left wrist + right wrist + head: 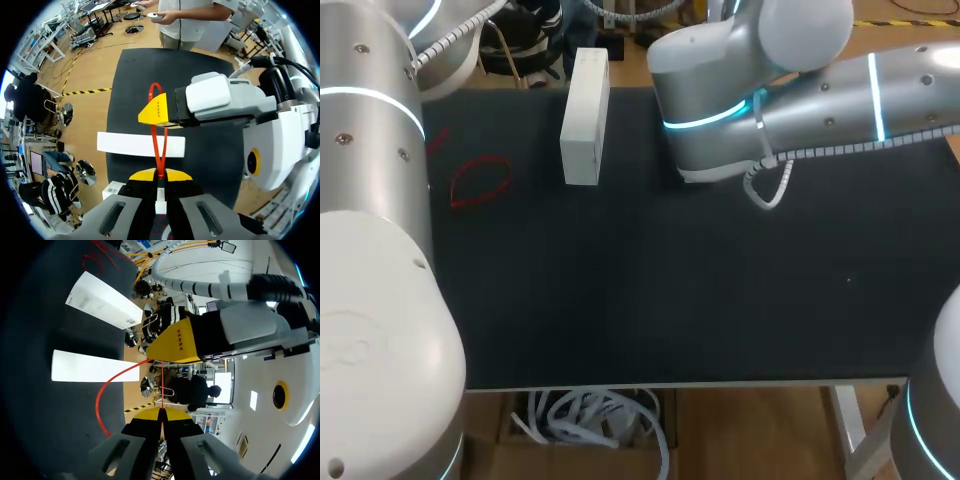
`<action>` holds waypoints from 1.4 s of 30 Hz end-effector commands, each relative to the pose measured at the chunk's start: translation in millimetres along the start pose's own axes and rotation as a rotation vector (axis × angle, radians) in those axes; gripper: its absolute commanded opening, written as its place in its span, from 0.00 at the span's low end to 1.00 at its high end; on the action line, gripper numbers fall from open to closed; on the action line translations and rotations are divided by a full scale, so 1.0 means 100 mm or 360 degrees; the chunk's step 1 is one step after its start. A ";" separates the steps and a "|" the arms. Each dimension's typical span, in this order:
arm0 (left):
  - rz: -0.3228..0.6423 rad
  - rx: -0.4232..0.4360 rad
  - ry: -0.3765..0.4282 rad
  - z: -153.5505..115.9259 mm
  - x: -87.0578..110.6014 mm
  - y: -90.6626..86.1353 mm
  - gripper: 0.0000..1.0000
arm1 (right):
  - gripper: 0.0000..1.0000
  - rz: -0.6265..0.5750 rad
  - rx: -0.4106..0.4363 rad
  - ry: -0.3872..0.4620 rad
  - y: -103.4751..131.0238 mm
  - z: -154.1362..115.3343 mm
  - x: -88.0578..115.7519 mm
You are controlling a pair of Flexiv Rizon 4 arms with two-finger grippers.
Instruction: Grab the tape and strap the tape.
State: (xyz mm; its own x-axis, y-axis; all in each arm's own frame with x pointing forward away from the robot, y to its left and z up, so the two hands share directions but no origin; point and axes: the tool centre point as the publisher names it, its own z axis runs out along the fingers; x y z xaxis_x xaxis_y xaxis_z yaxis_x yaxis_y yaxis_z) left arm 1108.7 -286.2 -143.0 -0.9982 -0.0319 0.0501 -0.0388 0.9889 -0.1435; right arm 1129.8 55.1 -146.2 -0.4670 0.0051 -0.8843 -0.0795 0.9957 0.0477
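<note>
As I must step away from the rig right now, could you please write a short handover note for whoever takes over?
Left claw: shut on the red strap, which runs from its tips to the right claw.
Right claw: shut on the same strap, with a slack loop curving off beside it.
Things: a white box lies on the black table, and a spare red loop lies on the table to its left.
Done: the strap is grabbed and held between both claws.
Left: the strapping itself. The strap is not visibly round anything yet.
</note>
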 end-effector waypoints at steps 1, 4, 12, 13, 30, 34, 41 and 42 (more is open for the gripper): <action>-0.0002 -0.0010 0.0007 -0.01 -0.01 -0.01 0.00 | 0.00 -0.0009 0.0006 0.0015 0.00 -0.01 -0.02; -0.0002 -0.0010 0.0007 -0.01 -0.01 -0.01 0.00 | 0.00 -0.0017 0.0006 0.0017 0.00 -0.01 -0.02; -0.0002 -0.0010 0.0007 -0.01 -0.01 -0.01 0.00 | 0.00 -0.0027 -0.0001 0.0022 0.02 0.01 -0.01; -0.0002 -0.0010 0.0007 -0.01 -0.01 -0.01 0.00 | 0.00 -0.0028 -0.0003 0.0023 0.03 0.00 -0.01; -0.0002 -0.0010 0.0007 -0.01 -0.01 -0.01 0.00 | 0.00 -0.0021 -0.0018 0.0043 0.02 -0.05 0.05; -0.0002 -0.0010 0.0007 -0.01 -0.01 -0.01 0.00 | 0.00 -0.0022 -0.0021 0.0049 0.02 -0.06 0.06; -0.0002 -0.0010 0.0007 -0.01 -0.01 -0.01 0.00 | 0.00 -0.0027 -0.0039 0.0056 0.04 -0.04 0.06; -0.0002 -0.0010 0.0007 -0.01 -0.01 -0.01 0.00 | 0.00 -0.0029 -0.0042 0.0056 0.05 -0.03 0.06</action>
State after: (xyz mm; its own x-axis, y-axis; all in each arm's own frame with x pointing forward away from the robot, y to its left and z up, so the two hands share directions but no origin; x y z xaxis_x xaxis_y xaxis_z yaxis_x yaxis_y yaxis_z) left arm 1108.7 -286.1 -142.9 -0.9982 -0.0319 0.0500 -0.0388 0.9889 -0.1432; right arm 1123.6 61.1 -153.1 -0.4886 -0.0120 -0.8724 -0.1045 0.9935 0.0448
